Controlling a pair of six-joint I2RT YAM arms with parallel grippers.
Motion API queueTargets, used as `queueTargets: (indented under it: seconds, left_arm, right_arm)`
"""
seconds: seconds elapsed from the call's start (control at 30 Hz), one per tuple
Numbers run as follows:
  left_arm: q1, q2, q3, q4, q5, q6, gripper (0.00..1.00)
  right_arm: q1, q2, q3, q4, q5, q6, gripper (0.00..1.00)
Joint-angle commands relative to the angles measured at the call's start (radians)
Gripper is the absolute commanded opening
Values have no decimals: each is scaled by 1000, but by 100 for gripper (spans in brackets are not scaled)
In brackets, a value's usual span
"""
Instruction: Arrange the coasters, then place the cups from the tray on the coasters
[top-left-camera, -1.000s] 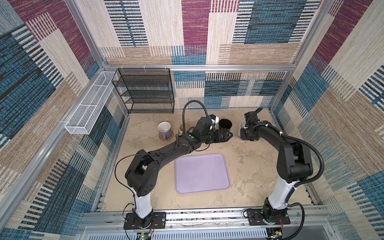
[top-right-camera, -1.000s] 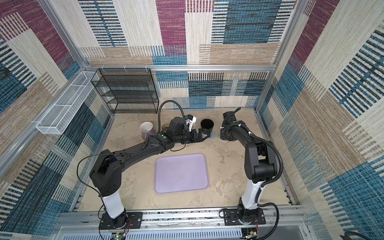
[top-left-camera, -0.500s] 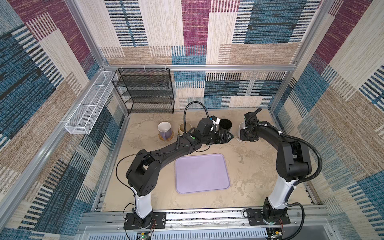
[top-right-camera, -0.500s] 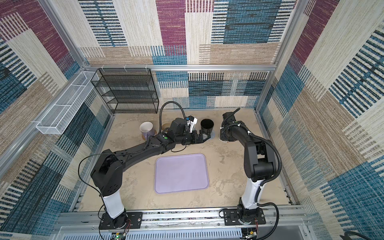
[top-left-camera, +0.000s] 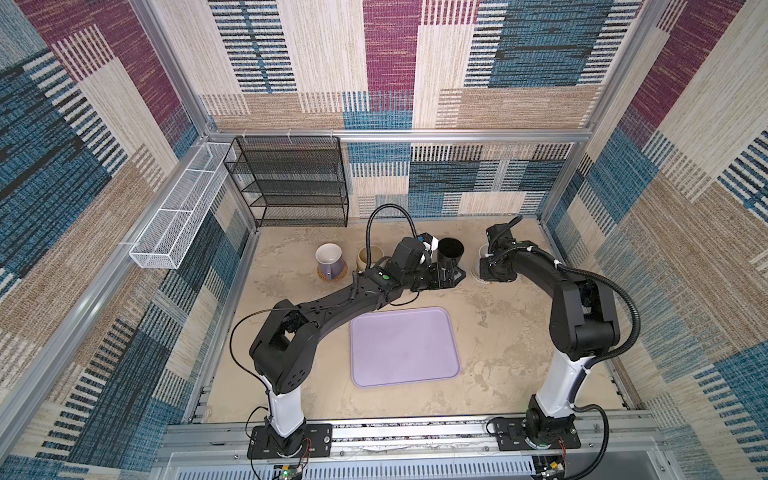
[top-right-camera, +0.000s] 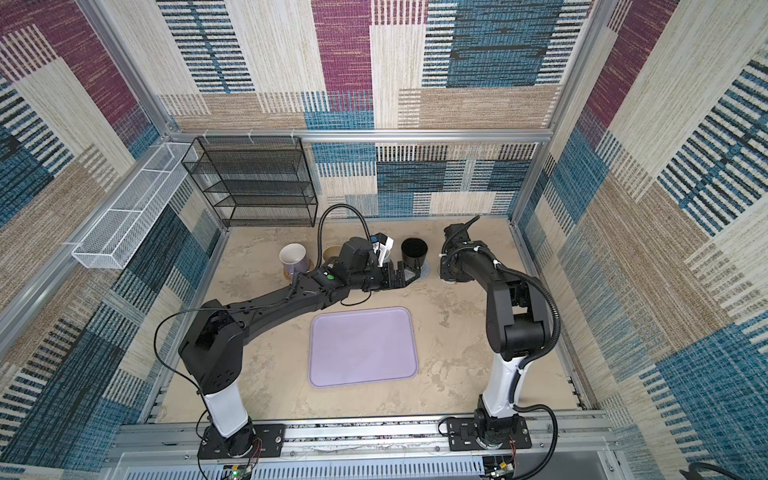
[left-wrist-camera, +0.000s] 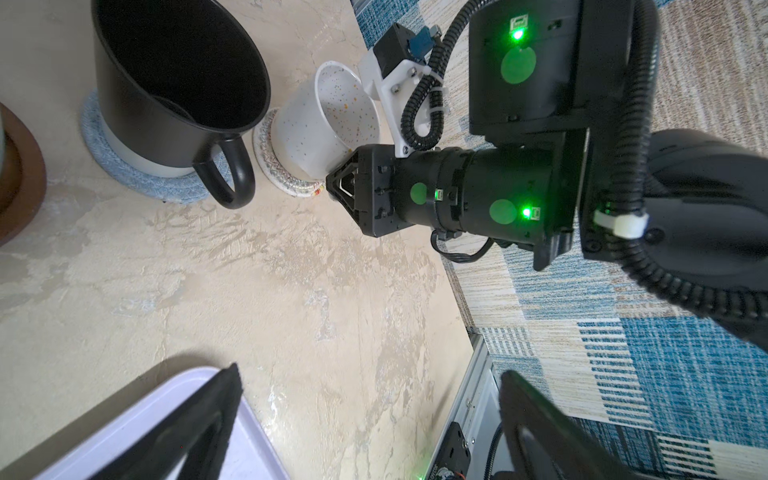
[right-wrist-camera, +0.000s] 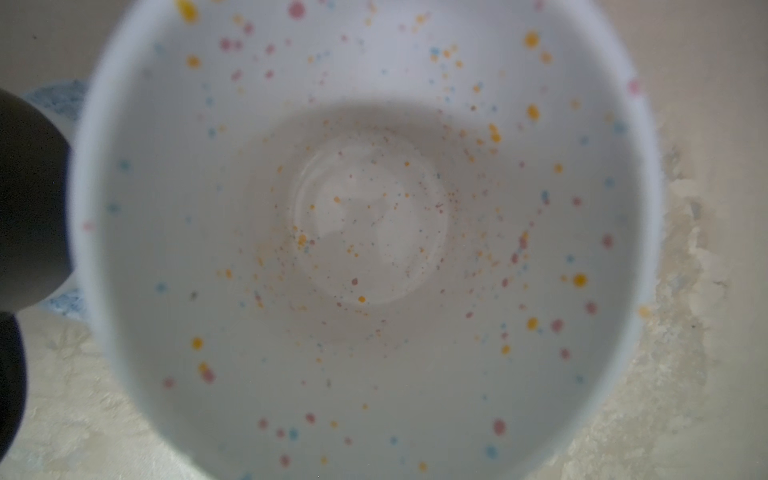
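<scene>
In both top views we see the tray (top-left-camera: 405, 347) bare, cups (top-left-camera: 328, 255) beyond it; the left wrist view shows the left gripper (left-wrist-camera: 370, 376) released, the right gripper (left-wrist-camera: 343, 187) at the speckled cup (left-wrist-camera: 332, 120) on its coaster (left-wrist-camera: 282, 180), jaws unreadable; the right wrist view fills with that cup, so we judge it nearly done.

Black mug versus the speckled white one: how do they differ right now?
The black mug stands on the grey-blue coaster, the speckled white mug on the whitish coaster. The black mug's handle shows free; the speckled white mug's is hidden behind the right tool. Both stand upright and empty.
</scene>
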Motion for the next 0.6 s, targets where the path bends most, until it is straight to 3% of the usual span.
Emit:
queueTargets:
  seconds: [0.0,0.23,0.4,0.43,0.47,0.5,0.57]
  left_arm:
    - [-1,-10,-5,19,-3,-1,99]
    - [1,-42,-55,48,-13,-7,99]
    - [6,-115,-113,40,-44,25,99]
    - [11,-136,-128,42,-46,31,99]
    - [18,-161,-149,48,-49,36,99]
    - [26,-189,-176,55,-54,42,99]
    - [41,-249,-224,46,-89,57,99]
  right_arm:
    - [-1,6,16,-17,21,16,32]
    - [-1,-19,6,-24,18,30,37]
    - [0,-132,-24,3,4,37,44]
    - [1,-166,-37,15,-3,36,49]
    - [1,-205,-52,23,-10,35,64]
    - [1,-235,-59,22,-23,30,95]
    - [2,-288,-57,0,-41,24,100]
